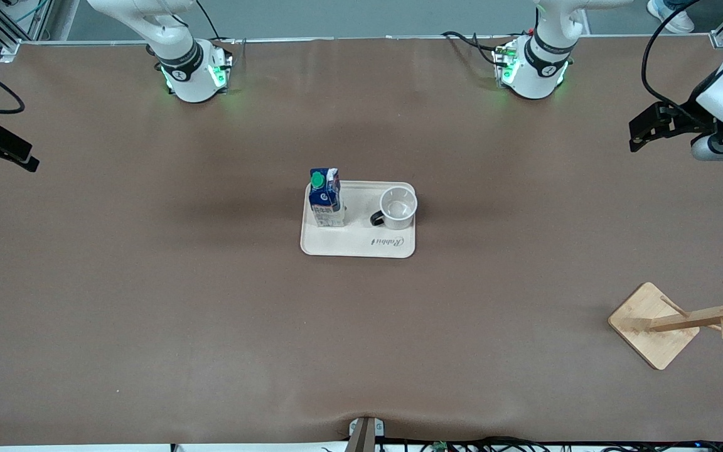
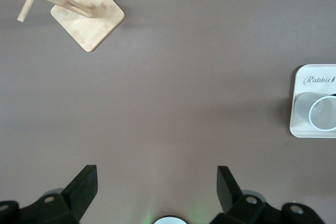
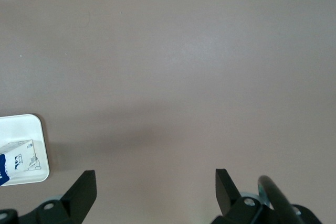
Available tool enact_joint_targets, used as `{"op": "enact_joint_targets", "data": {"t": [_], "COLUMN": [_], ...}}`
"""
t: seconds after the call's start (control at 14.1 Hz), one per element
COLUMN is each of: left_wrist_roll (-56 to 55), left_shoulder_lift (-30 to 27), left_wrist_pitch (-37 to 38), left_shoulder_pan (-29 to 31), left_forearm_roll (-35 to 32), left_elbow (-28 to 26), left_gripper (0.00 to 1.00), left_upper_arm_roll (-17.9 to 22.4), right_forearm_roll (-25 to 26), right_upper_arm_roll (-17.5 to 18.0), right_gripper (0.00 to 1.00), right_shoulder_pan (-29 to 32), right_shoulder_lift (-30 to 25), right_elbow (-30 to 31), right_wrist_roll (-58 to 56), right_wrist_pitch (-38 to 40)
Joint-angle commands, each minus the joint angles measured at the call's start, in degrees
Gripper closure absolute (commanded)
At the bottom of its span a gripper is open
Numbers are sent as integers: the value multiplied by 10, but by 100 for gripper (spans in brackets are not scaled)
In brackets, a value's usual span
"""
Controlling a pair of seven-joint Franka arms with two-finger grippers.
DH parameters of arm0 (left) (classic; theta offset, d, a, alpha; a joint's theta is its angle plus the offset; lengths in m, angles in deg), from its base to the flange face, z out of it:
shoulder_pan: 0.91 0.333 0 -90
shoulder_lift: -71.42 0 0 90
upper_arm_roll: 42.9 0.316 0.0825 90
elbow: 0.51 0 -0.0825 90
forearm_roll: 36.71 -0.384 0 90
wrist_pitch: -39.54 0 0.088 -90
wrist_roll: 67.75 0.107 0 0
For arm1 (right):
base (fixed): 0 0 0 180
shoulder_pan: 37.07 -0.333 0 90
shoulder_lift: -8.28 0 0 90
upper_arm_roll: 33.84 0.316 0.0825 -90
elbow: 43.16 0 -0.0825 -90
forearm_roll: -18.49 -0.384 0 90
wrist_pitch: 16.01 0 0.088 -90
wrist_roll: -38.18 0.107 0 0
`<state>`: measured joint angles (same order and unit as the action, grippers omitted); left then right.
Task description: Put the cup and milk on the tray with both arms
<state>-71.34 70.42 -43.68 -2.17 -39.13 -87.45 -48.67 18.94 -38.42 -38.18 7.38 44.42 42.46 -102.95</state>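
The cream tray [image 1: 358, 245] lies at the table's middle. The blue milk carton [image 1: 326, 198] with a green cap stands upright on the tray's end toward the right arm. The white cup [image 1: 397, 208] with a black handle stands upright on the tray's end toward the left arm. My left gripper [image 1: 637, 135] is open and empty, up over bare table at the left arm's end. My right gripper [image 1: 26, 163] is open and empty over bare table at the right arm's end. The left wrist view shows the tray's edge [image 2: 302, 129] and the cup [image 2: 320, 113]. The right wrist view shows a tray corner [image 3: 37, 124] and the carton [image 3: 16, 161].
A wooden rack with pegs stands upright on its square base [image 1: 653, 326], near the front camera at the left arm's end; it also shows in the left wrist view [image 2: 89, 17]. A clamp [image 1: 364, 433] sits at the table's front edge.
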Motion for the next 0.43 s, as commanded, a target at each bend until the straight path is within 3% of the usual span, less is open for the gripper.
{"op": "enact_joint_targets", "data": {"t": [0.0,0.35], "left_wrist_roll": [8,7], "left_shoulder_lift": [6,8], "left_wrist_pitch": [2,2], "left_shoulder_pan": [5,-2], "left_forearm_roll": [6,1], "left_elbow": [17,16], "left_gripper": [0,0], "left_upper_arm_roll": [1,0], "right_forearm_roll": [3,3], "right_upper_arm_roll": [4,5], "right_gripper": [0,0], "right_shoulder_pan": [2,2], "right_shoulder_lift": [-13,-12], "right_elbow": [9,8], "right_wrist_roll": [10,10], "right_wrist_pitch": [6,4]}}
